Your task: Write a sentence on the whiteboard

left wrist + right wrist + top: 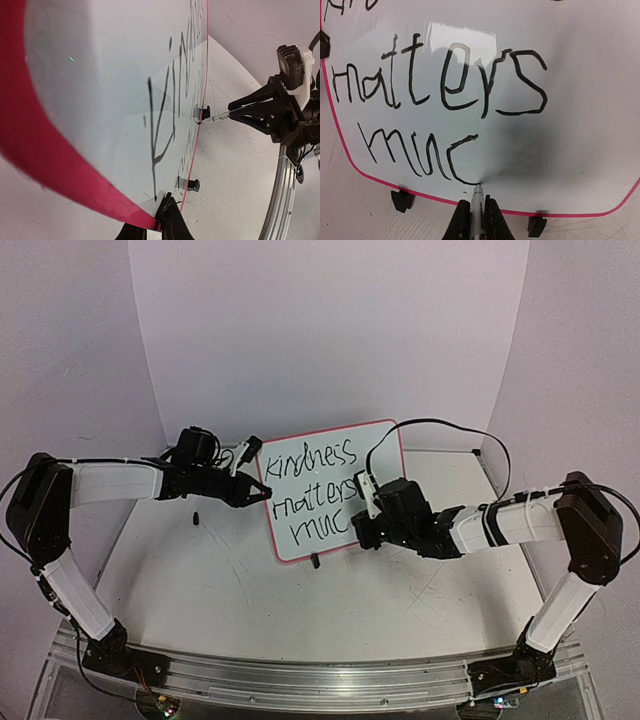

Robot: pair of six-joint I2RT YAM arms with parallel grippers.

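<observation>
Sentence (440, 95) on whiteboard (590, 75), marker (477, 200) at "muc"

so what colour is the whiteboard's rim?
Pinkish red. The rim of the whiteboard shows best in the left wrist view.

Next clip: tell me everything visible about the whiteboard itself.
The whiteboard is a small glossy white panel with rounded corners and a thin pink-red rim, standing on the table on two black clip feet. Its black handwritten sentence reads "kindness matters muc". The left gripper pinches its side edge; the marker in the right gripper touches it at the c's tail.
</observation>
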